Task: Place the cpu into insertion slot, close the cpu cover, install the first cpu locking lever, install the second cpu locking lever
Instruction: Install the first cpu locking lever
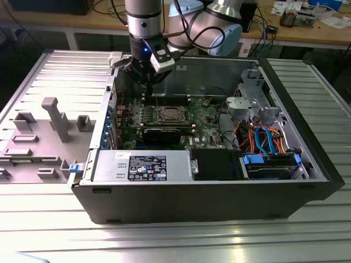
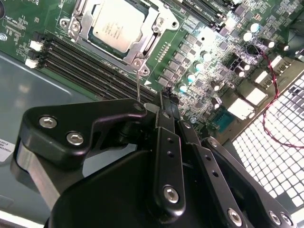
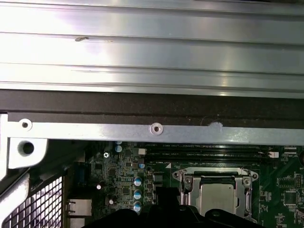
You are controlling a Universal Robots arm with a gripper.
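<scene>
The cpu [image 2: 116, 23] lies flat in the insertion slot [image 1: 169, 115] on the green board, its silvery top showing through the window of the cpu cover [image 2: 151, 29], which lies down around it. In the first wrist view the cpu [image 3: 216, 197] and cpu cover [image 3: 214, 176] appear below the case wall. A thin wire locking lever [image 2: 138, 85] stands up from the socket's corner and passes behind the gripper's black linkage. My gripper [image 2: 167, 96] hovers above the board beside the socket, fingers [image 2: 164, 114] pressed together with nothing seen between them. In the exterior view the gripper [image 1: 148, 83] hangs just behind the socket.
Long black memory slots [image 2: 90, 71] run beside the socket. A red wire [image 2: 273, 80] loops over the board. The case's rear wall [image 3: 152, 128] and a perforated grille [image 2: 266, 152] lie close by. Drive cage and cables [image 1: 263, 137] fill the exterior view's right.
</scene>
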